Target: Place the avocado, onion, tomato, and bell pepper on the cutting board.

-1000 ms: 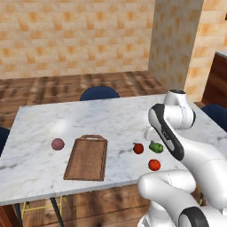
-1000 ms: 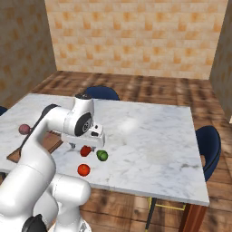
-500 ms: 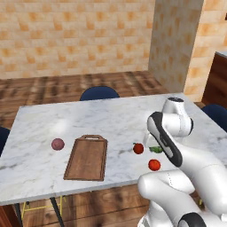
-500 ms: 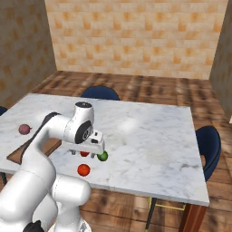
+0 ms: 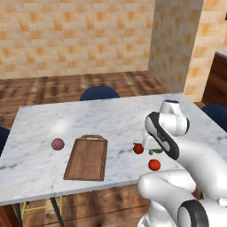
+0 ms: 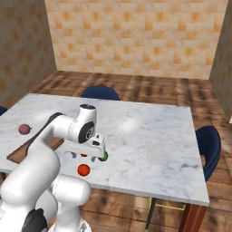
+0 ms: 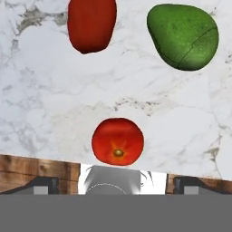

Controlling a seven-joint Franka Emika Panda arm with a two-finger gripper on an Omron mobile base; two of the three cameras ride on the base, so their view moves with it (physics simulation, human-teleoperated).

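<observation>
My gripper hangs open and empty just above the table, over the red bell pepper and beside the green avocado. In the hand view the avocado lies top right, the bell pepper top left, and the round tomato lies nearer, by the table's edge, between my two fingertips. The tomato and bell pepper lie right of the brown cutting board, which holds nothing. The purplish onion rests left of the board.
The marble table is bare toward the back. Blue chairs stand behind it and at its right end. My own arm hides most of the avocado in the left base view.
The hand has come down and toward the table's front edge, closer over the avocado and the red items. The jaws have stayed open; nothing on the table has moved.
</observation>
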